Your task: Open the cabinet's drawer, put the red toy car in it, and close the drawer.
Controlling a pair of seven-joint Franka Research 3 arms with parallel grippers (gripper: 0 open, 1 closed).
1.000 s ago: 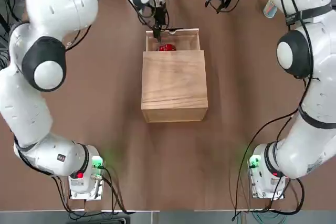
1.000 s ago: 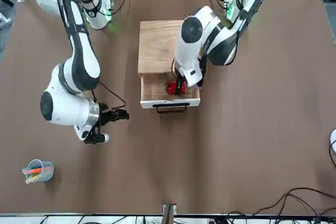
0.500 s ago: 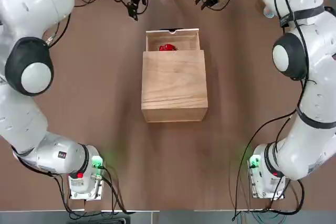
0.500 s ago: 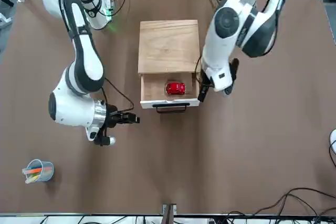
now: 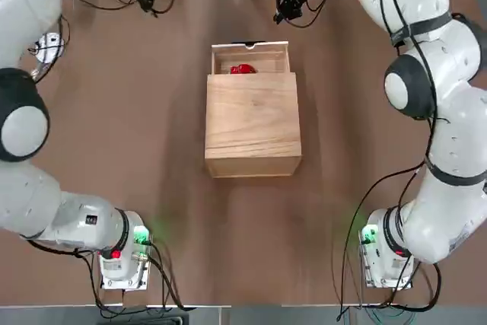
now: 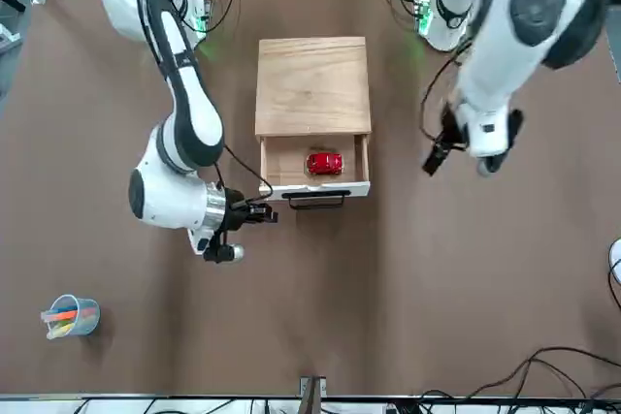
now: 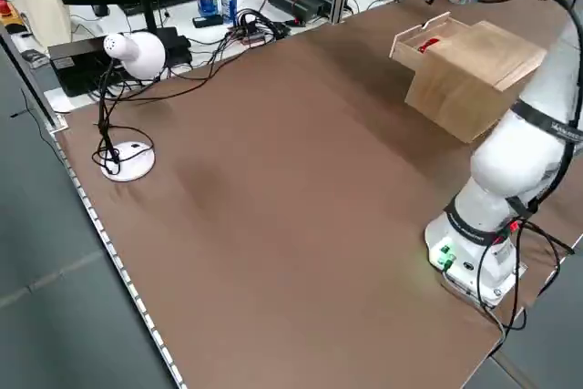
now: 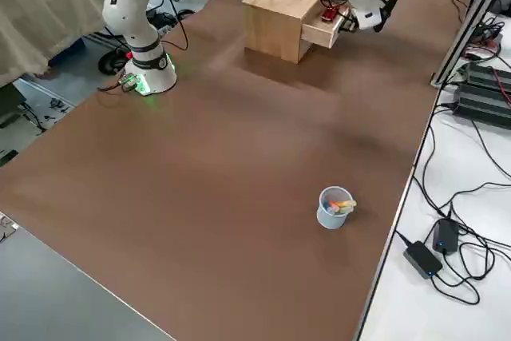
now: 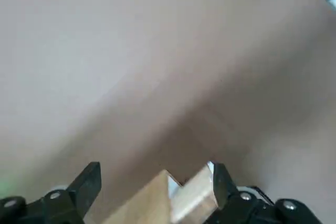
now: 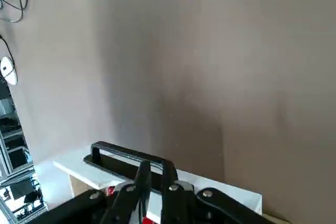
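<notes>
Table [image 6: 408, 317]: wide brown top, cables and gear along its far edges; a lamp [image 7: 127, 56] and a cup of pens [image 6: 68, 317] stand well off from the work, out of the arms' way.
Car [image 6: 323, 163]: red, lying inside the open drawer, touched by nothing; evidently let go there so the drawer can carry it in.
Drawer [image 6: 312, 188]: pulled out of the cabinet toward the front camera, dark handle [image 6: 316, 200] on its outer face; it stands out far enough to show the whole car, so the closing step is not yet done.
Cabinet [image 5: 252, 123]: light wooden box mid-table, between the two arms, so either can reach its front.
Right gripper [image 6: 266, 212]: low, just beside the drawer's handle end, fingers drawn nearly together with nothing between them; its wrist view shows the handle close ahead. By my reading, it is closed to serve as a blunt pusher against the drawer front.
Left gripper [image 6: 439, 154]: off to the drawer's other side, well apart from it, fingers apart and empty; it looks to be out of the way, giving the other arm room.
Stage: car in, drawer open; only the push shut remains, as I judge it.
Risk: a push at one end of the front could skew the drawer or shift the cabinet.
</notes>
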